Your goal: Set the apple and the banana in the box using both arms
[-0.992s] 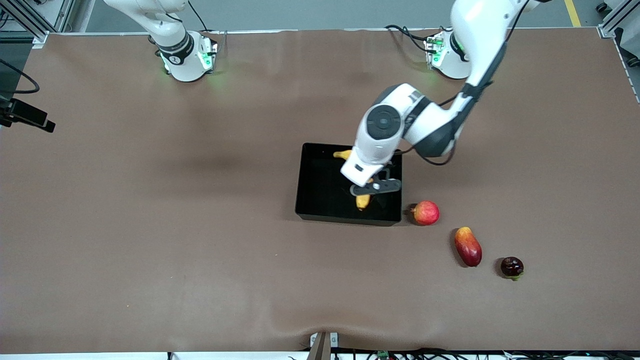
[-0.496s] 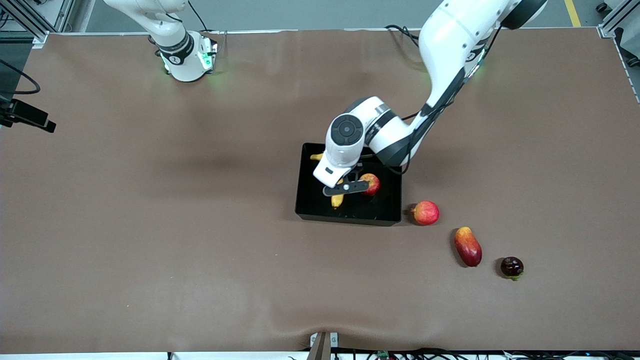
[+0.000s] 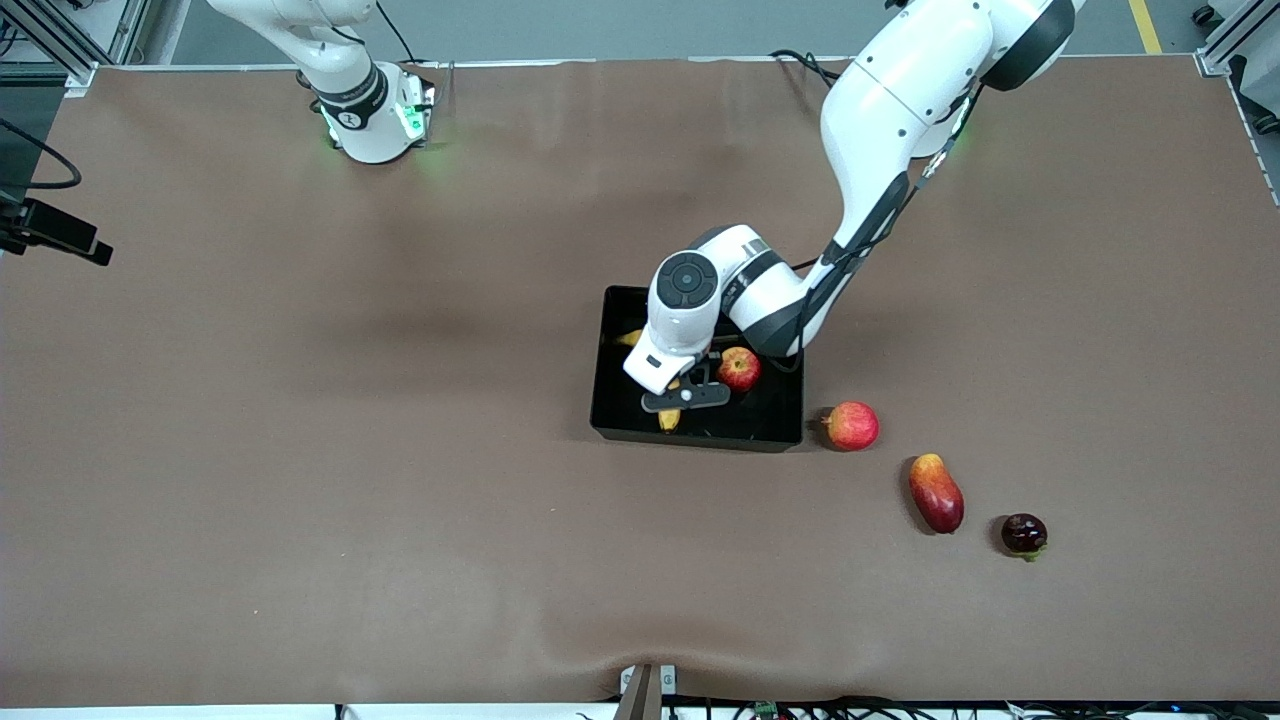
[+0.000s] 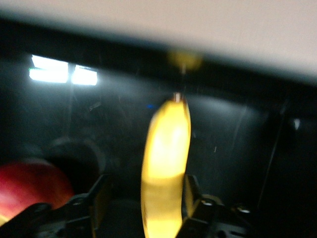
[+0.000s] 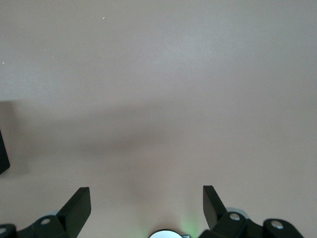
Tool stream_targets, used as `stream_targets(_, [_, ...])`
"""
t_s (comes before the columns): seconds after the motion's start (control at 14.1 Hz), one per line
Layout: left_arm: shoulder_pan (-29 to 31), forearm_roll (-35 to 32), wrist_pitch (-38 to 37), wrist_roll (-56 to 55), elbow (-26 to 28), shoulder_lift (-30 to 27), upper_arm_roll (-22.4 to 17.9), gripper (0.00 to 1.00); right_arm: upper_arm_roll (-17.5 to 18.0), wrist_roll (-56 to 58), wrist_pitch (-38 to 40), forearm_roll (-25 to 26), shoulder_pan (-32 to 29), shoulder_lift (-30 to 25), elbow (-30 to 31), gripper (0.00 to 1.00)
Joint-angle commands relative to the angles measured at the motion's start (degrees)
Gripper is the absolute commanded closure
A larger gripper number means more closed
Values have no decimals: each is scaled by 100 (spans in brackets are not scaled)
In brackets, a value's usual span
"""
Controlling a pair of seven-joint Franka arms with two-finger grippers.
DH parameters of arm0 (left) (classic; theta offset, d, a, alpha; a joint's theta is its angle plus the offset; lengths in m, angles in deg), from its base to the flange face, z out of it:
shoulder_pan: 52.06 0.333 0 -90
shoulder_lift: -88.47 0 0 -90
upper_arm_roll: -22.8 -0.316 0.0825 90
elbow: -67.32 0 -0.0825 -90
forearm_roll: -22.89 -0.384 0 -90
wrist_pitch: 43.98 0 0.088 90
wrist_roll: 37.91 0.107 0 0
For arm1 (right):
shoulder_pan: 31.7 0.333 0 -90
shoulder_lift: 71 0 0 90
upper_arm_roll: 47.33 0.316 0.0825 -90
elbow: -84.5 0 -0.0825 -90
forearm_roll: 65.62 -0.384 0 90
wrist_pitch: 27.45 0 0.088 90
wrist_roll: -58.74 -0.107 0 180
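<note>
Front view shows the left gripper (image 3: 686,398) lower in the box (image 3: 625,420) than a second ago, fingers (image 4: 99,196) now loosened around the banana (image 3: 668,417) — apple (image 3: 739,368) beside it, uncovered. The right gripper (image 5: 147,201) waits over bare table (image 5: 158,89), jaws spread wide and empty.

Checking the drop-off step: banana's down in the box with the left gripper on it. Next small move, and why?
Probably lift the left gripper straight up out of the box. Its fingers stand apart on either side of the banana, which lies low in the box beside the apple, so both fruits look placed. The right gripper waits open over bare table.
</note>
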Motion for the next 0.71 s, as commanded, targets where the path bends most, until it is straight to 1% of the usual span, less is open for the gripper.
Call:
stream_targets(0.0, [317, -184, -567, -128, -58, -703, -35, 0, 73, 30, 41, 59, -76, -28, 12, 0])
stream_targets(0.14, [757, -123, -1279, 335, -164, -1266, 26, 0, 73, 30, 41, 59, -76, -27, 12, 0])
stream_targets(0.42, [1636, 544, -2097, 1514, -173, -2268, 9, 0, 73, 30, 24, 50, -76, -19, 12, 0])
stream_targets(0.64, [2190, 607, -2801, 2514, -173, -2858, 9, 0, 73, 13, 6, 41, -59, -19, 3, 0])
